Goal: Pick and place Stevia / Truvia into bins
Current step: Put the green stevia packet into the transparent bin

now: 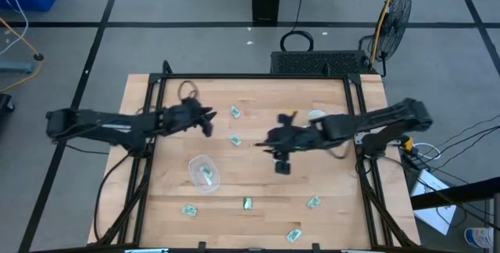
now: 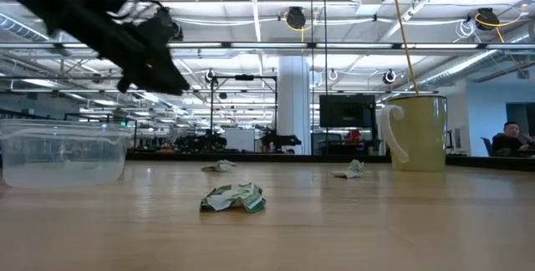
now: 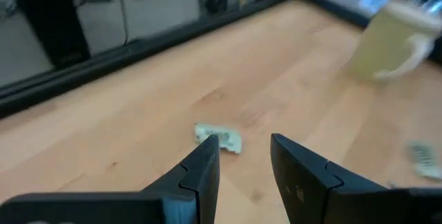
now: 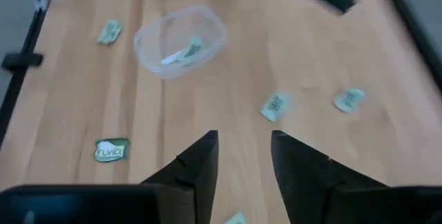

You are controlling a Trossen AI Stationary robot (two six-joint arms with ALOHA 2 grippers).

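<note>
Several small green-and-white Stevia packets lie flat and scattered on the wooden table (image 1: 258,97). One packet (image 1: 235,112) sits just ahead of my left gripper (image 1: 209,122), which hovers open above the table; the left wrist view shows this packet (image 3: 218,138) beyond the open fingertips (image 3: 245,144). Another packet (image 1: 235,140) lies between the two grippers. My right gripper (image 1: 262,139) is open and raised near the table's middle (image 4: 245,137). The clear bin (image 1: 205,173) stands toward the near left and holds a packet (image 4: 186,51).
A yellow-green mug (image 1: 316,115) stands at the far right, behind my right arm. More packets lie near the near edge (image 1: 188,210), (image 1: 248,202), (image 1: 313,201), (image 1: 294,235). A black frame (image 1: 258,76) borders the table.
</note>
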